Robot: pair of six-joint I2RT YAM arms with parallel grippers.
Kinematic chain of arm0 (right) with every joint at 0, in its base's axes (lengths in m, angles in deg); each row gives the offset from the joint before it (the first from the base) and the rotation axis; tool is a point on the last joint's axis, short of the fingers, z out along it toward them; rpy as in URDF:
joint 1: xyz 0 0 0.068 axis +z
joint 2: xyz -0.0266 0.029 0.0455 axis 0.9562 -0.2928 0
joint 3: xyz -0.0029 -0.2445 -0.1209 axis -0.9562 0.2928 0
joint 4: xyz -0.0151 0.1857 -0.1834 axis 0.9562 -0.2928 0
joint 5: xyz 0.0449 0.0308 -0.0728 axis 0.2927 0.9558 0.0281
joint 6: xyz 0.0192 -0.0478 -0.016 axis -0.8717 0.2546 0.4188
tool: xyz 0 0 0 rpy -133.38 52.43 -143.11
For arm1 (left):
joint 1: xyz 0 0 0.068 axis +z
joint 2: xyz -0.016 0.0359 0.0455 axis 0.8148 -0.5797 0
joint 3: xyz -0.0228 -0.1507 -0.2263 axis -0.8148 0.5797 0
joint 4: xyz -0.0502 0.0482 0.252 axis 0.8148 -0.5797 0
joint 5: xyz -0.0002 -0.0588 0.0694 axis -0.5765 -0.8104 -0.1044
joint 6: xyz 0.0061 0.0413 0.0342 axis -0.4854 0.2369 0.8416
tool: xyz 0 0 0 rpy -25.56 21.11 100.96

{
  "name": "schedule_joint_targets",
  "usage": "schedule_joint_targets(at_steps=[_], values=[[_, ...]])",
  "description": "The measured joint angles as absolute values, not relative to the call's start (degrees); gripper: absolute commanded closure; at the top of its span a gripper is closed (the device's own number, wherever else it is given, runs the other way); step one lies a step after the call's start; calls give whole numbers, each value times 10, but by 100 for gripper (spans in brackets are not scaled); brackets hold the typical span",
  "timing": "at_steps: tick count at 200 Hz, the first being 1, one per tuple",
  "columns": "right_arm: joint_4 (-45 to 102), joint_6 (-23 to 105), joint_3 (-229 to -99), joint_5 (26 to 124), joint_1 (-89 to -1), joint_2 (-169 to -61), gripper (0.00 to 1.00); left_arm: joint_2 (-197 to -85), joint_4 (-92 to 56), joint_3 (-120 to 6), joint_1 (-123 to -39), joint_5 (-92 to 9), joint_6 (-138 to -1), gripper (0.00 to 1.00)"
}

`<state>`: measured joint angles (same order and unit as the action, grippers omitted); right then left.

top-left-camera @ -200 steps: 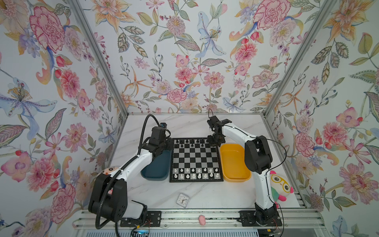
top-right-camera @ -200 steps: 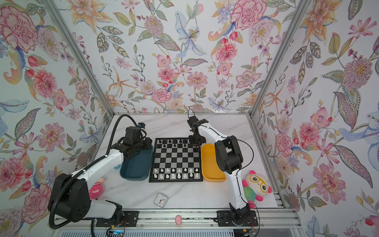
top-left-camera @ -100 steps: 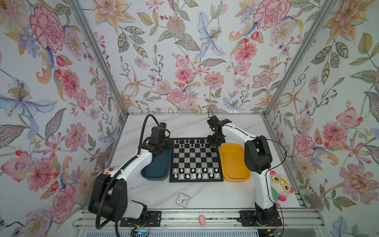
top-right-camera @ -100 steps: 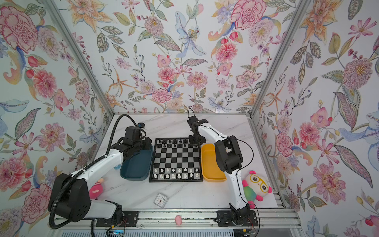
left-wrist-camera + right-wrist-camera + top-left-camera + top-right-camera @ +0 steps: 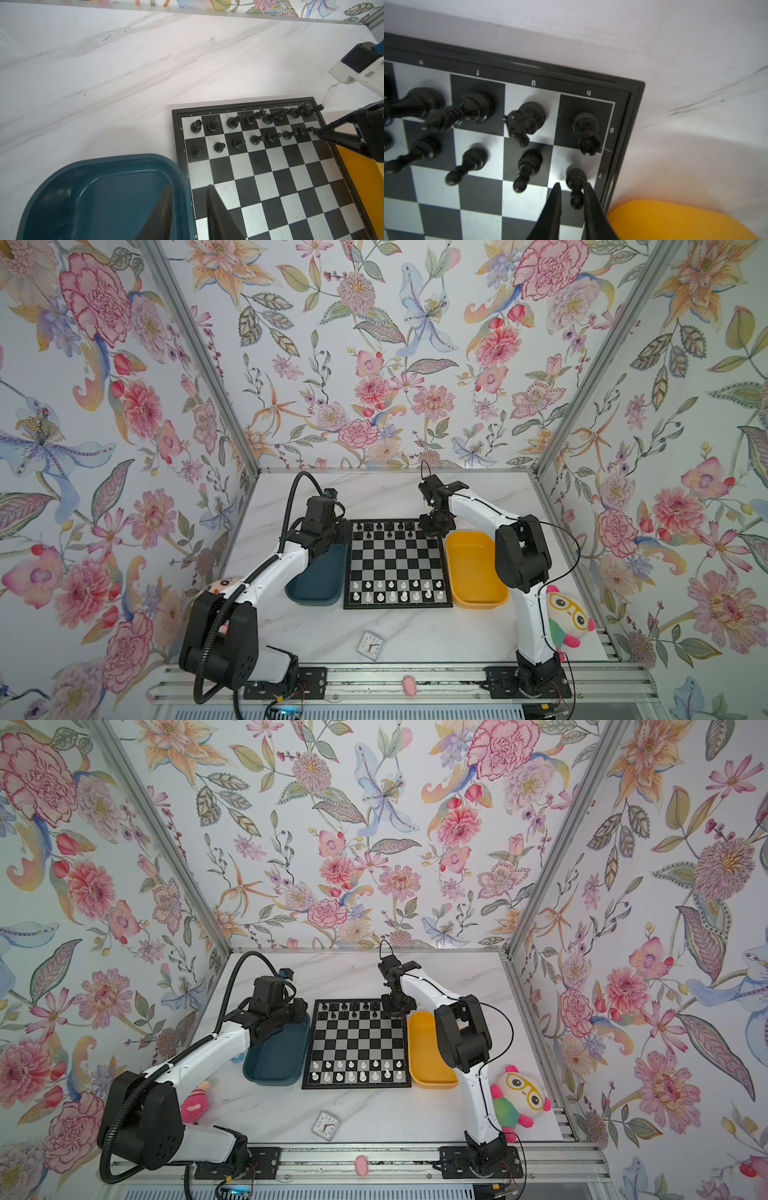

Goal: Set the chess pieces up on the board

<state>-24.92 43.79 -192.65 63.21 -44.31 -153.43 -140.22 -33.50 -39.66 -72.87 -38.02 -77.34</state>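
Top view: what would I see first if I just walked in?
Probably the board in the middle, black chess pieces lined along its far side, white chess pieces along its near side. Then the right gripper, jaws apart around a black pawn at the board's far right corner.

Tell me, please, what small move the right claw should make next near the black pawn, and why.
Probably lift the right claw straight up. The black pawn already stands upright on its square at the edge of the board, and the fingers flank it, parted; a sideways move could tip it.
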Motion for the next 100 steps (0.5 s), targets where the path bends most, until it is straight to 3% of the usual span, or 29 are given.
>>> schedule_joint_targets(at_steps=[60, 100], values=[[-260, 438, -1926, 598, -441, -1459, 77, -1401, -336, -397, -729, -379, -773, 69], [-259, 441, -1891, 560, -438, -1354, 75, -1356, -332, -383, -728, -350, -774, 68]])
